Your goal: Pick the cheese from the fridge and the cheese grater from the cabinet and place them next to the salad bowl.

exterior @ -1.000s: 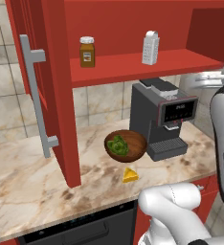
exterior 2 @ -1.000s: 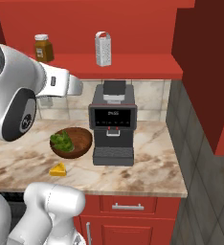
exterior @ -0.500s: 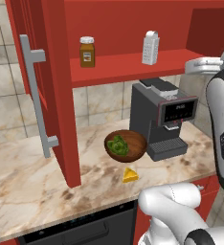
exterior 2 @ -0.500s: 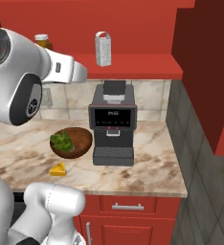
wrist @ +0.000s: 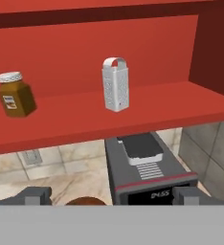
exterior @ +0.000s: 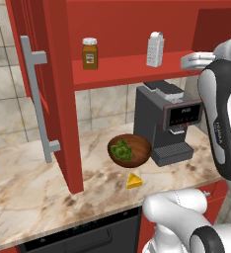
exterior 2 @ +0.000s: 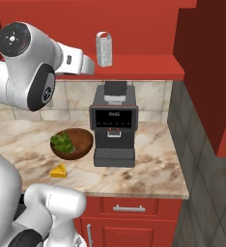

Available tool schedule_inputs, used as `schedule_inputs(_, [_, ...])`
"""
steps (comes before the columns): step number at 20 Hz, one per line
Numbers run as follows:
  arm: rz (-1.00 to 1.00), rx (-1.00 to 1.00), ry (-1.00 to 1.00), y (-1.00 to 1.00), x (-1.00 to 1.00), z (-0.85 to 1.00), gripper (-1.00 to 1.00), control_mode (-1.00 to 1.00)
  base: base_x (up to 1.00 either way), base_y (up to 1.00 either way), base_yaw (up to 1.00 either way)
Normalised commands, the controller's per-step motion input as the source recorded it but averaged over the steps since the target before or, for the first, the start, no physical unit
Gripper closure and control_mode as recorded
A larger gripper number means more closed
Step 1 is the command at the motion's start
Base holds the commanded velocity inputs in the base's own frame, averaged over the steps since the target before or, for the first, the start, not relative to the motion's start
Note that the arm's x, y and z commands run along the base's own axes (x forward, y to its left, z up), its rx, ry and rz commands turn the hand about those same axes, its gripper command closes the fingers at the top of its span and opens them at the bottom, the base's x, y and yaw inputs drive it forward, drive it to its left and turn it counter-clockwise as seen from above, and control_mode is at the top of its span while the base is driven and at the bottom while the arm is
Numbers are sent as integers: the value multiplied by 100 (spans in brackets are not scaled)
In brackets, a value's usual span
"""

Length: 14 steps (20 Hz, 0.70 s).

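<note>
The scene is rendered under bright, even light, and no single source can be made out. No clear shadows are cast on the marble counter [exterior: 33,183] beneath the salad bowl [exterior: 130,150] and the cheese [exterior: 134,181]. The cabinet [wrist: 109,45] interior is dimmed toward 12 o'clock in the hand view, where a dark band is seen under the upper edge. No clear shadow is thrown on the shelf beside the cheese grater [wrist: 115,84]. Weak highlights are carried by the coffee machine [exterior 2: 113,126] top. No motion blur is seen; edges are slightly soft and pixelated, and no lens distortion is noticed at the borders.
</note>
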Motion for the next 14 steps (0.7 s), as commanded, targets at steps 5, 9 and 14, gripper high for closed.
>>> schedule_inputs(5, [0,0,0,0,43,-2,-100,-100,0,0,0])
schedule_inputs(9, [0,0,0,0,58,0,-100,-100,0,0,0])
schedule_inputs(14, [0,0,0,0,58,0,-100,-100,0,0,0])
